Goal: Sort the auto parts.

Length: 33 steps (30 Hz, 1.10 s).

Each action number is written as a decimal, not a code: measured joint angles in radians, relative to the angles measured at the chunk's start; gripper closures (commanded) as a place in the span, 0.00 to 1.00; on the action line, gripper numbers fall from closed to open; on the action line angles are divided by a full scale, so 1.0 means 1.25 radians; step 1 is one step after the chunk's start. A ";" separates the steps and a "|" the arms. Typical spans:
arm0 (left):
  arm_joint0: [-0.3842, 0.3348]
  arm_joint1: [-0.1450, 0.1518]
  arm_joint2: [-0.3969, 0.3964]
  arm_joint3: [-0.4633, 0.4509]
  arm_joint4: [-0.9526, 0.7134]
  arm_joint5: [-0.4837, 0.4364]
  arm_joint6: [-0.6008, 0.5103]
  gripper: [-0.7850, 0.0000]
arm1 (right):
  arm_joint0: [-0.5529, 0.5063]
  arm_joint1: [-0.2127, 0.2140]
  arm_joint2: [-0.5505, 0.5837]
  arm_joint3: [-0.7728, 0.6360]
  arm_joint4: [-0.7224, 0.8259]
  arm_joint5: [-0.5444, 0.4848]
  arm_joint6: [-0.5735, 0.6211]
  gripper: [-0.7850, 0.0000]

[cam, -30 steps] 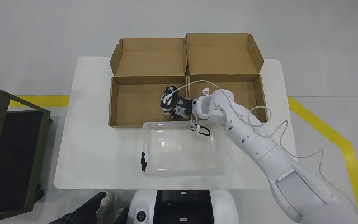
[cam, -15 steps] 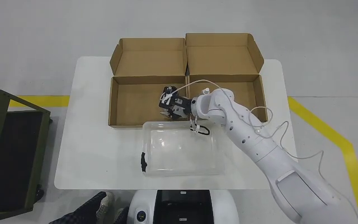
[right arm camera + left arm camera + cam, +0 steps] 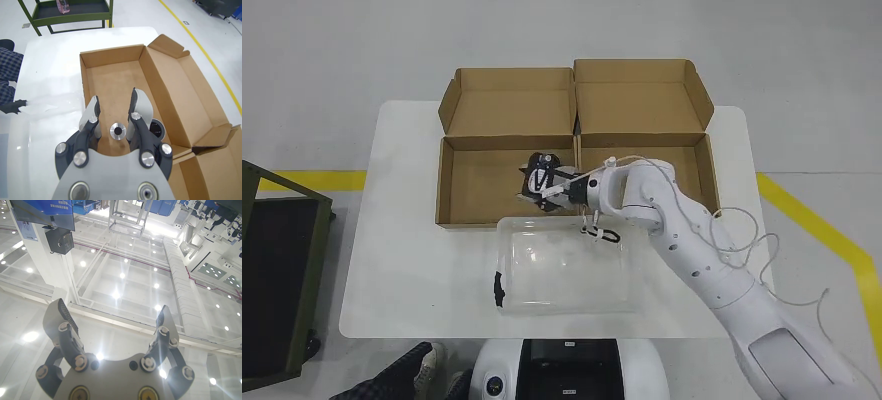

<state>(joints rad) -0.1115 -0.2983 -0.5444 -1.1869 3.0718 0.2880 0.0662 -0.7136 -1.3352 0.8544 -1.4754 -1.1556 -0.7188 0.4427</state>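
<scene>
My right gripper (image 3: 115,96) hangs open over the near-right corner of the left cardboard box (image 3: 113,79). Nothing sits between its fingers. Under the jaws a small silver bushing (image 3: 118,131) with a dark centre hole lies on the box floor. A larger round dark-cored part (image 3: 158,130) rests beside it, half hidden by one finger (image 3: 140,106). In the top view this right gripper (image 3: 538,184) is inside the left box (image 3: 477,185), close to the wall shared with the right box (image 3: 642,165). My left gripper (image 3: 113,313) points up at the ceiling, open and holding nothing.
A clear plastic bin (image 3: 562,268) with a black clip (image 3: 499,289) stands in front of the boxes, just under the right arm. Both box lids (image 3: 572,100) lie open toward the back. A green cart (image 3: 277,270) stands off the table's left side.
The right gripper has shifted slightly left and higher over the left box. The boxes and bin have not moved.
</scene>
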 measured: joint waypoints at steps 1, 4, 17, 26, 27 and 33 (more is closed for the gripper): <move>0.000 0.000 0.000 0.000 0.000 0.000 0.000 0.00 | -0.013 0.005 0.013 -0.024 -0.006 0.000 0.001 0.60; 0.000 0.000 0.000 0.000 0.000 0.000 0.000 0.00 | -0.065 0.021 0.059 -0.105 -0.029 0.000 0.004 0.60; 0.000 0.000 0.000 0.000 0.000 0.000 0.000 0.00 | -0.313 0.081 0.294 -0.335 -0.113 0.015 -0.079 0.00; 0.000 0.000 0.000 0.000 0.000 0.000 0.000 0.00 | -0.467 0.104 0.429 -0.382 -0.162 0.035 -0.211 0.00; 0.000 0.000 0.000 0.000 0.000 0.000 0.000 0.00 | -0.486 0.106 0.444 -0.382 -0.168 0.039 -0.226 0.00; 0.000 0.000 0.000 0.000 0.000 0.000 0.000 0.00 | -0.582 0.116 0.520 -0.369 -0.187 0.076 -0.338 0.00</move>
<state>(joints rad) -0.1115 -0.2983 -0.5444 -1.1869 3.0718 0.2880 0.0662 -1.4412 -1.1907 1.5043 -1.9367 -1.3888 -0.6235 0.0209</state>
